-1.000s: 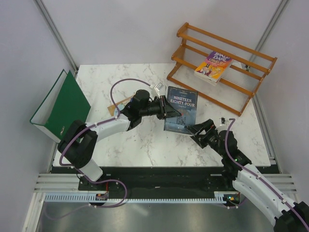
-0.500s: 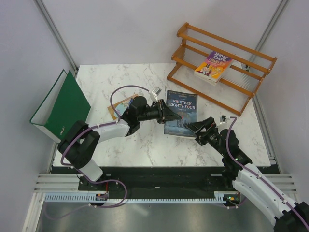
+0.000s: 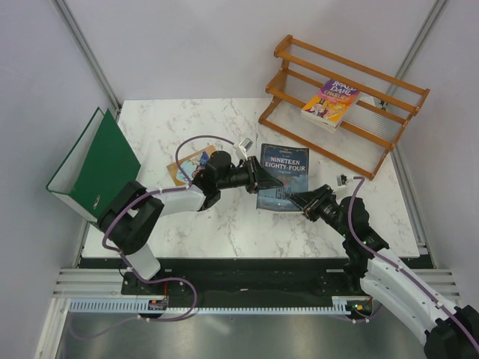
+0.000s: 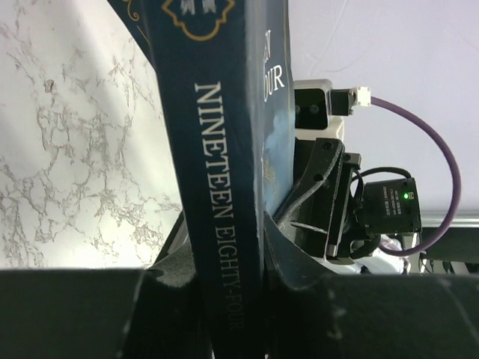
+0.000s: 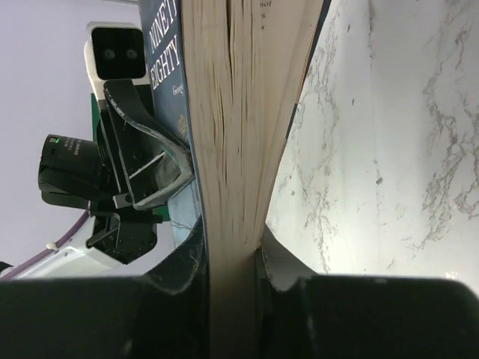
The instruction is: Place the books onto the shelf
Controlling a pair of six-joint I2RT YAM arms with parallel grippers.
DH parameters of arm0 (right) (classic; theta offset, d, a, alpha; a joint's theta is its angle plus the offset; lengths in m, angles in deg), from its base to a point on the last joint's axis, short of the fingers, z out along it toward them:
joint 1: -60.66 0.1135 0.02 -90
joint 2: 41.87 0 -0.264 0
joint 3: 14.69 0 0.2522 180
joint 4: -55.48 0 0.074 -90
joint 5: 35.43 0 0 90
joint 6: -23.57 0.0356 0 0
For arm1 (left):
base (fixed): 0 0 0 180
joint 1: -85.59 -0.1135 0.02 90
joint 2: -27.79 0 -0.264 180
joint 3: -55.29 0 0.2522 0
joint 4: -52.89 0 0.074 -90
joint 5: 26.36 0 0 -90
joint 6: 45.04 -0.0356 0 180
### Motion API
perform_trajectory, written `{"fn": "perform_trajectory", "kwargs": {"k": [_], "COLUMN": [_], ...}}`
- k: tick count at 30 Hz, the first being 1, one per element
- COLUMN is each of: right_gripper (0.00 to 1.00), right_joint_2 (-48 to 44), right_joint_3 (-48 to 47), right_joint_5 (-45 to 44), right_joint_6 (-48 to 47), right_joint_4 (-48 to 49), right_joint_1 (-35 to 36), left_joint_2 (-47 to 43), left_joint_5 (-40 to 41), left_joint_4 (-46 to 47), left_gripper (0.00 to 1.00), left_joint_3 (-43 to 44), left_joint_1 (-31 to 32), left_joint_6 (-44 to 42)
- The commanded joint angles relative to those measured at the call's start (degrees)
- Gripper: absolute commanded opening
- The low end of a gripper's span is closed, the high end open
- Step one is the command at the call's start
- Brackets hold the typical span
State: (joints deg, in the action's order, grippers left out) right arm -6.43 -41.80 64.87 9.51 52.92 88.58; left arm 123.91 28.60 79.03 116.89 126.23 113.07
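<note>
Near the middle of the overhead view, the dark blue book (image 3: 282, 176) is held by both arms at once. Its left edge is pinched by the left end effector (image 3: 258, 173). In the left wrist view the spine is seen squeezed between the two fingers (image 4: 296, 247). Its lower right corner is pinched by the right end effector (image 3: 299, 200). In the right wrist view the page edge is seen tight between that one's fingers (image 5: 179, 262). So both end effectors are closed on the same book. The book looks tipped up off the surface (image 3: 224, 224), but how high cannot be told.

At the upper right of the frame the shelf (image 3: 352, 66) is seen, well apart from the held book. One purple-and-yellow book (image 3: 331, 103) is already leaned on its slats. A tan book (image 3: 187, 163) is left on the surface, partly hidden under the left arm.

The step in hand is judged to be a hand-over. Next, the left end effector should be opened, so that the book is left with the right one. Then the book can be carried up and to the right and set on the slats. Only a corner is held, so a firm grip is needed first, or the book may swing or slip.
</note>
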Motion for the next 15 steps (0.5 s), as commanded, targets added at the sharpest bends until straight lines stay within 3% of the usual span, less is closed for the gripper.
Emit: {"fn": "perform_trajectory", "kwargs": {"k": [1, 2, 5, 7, 10, 15], "right_gripper": [0.05, 0.0, 0.0, 0.0, 0.0, 0.0], "right_joint_2": [1.29, 1.56, 1.12, 0.86, 0.42, 1.12], "right_joint_3": [-1.69, -1.51, -0.37, 0.33, 1.12, 5.34], "right_joint_5": [4.8, 5.16, 5.6, 5.52, 3.59, 1.22], "right_joint_6": [-0.88, -0.88, -1.06, -1.76, -3.34, -2.38], "right_joint_4": [7.51, 7.78, 8.22, 7.44, 2.96, 6.72], "right_joint_1": [0.38, 0.38, 0.38, 0.38, 0.38, 0.38], "left_joint_2": [0.3, 0.47, 0.3, -1.1, -3.29, -7.16], "left_joint_5": [-0.99, -1.34, -0.73, 0.41, 4.01, 9.2], "left_joint_4": [6.77, 6.25, 0.64, -7.18, -16.3, -24.68], "left_gripper": [0.02, 0.02, 0.09, 0.24, 0.38, 0.47], "left_joint_3": [2.7, 3.05, 4.63, 5.77, 6.48, 4.82], "left_joint_1": [1.63, 1.63, 1.54, 1.46, 0.76, -2.58], "left_joint_6": [0.53, 0.18, -3.15, -8.07, -14.4, -20.56]}}
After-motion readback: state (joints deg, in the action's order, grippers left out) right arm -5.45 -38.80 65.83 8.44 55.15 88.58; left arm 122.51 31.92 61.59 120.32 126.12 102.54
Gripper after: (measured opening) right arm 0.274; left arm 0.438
